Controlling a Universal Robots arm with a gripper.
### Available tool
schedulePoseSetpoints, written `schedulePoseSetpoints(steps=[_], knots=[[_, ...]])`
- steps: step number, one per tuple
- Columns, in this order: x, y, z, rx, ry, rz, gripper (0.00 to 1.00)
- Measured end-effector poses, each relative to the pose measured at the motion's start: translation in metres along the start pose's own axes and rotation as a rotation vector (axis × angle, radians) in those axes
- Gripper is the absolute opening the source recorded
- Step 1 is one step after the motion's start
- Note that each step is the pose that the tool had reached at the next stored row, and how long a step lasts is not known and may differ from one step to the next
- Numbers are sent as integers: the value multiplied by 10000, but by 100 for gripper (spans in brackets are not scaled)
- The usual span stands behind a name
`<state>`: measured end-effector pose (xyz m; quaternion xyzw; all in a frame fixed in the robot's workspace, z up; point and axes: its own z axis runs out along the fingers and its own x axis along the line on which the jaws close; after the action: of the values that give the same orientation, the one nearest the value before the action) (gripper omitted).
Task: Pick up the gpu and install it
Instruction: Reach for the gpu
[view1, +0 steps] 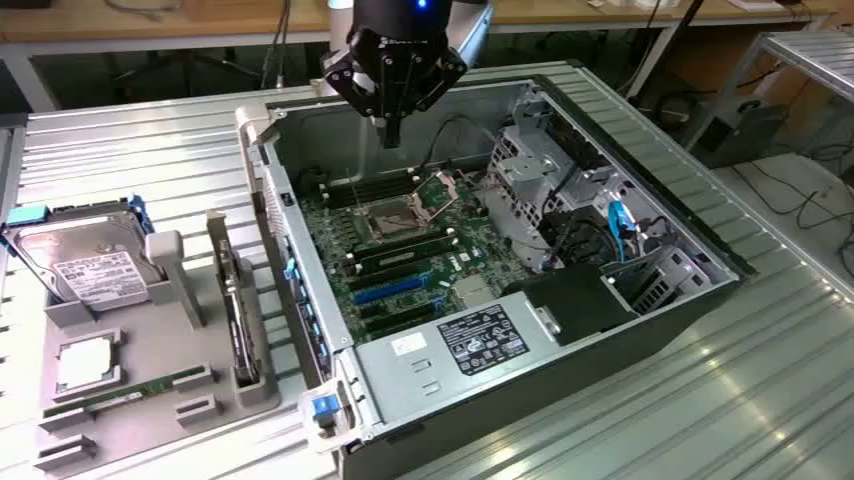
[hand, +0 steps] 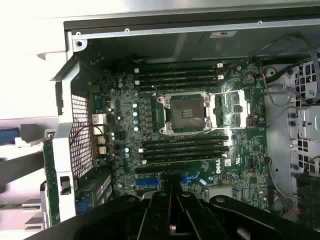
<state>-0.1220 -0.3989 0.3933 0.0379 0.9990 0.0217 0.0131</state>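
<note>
The end effector (view1: 390, 132) hangs over the open computer case (view1: 574, 370), fingers pressed together, empty; the gpu (view1: 235, 300) stands in its holder (view1: 140, 420).

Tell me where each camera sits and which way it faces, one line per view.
Exterior view: off the arm, high up, looking obliquely down at the open computer case and parts tray; the claw hangs over the case.
Wrist view: on the wrist, looking down into the case at the motherboard; the claw sits in the foreground.
Shared: the claw, motherboard and CPU socket.
</note>
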Motion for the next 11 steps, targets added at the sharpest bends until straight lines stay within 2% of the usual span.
schedulePoseSetpoints(steps=[7, 11], knots=[[1, -2, 1, -1, 0, 0, 11], [106, -93, -6, -1, -16, -1, 11]])
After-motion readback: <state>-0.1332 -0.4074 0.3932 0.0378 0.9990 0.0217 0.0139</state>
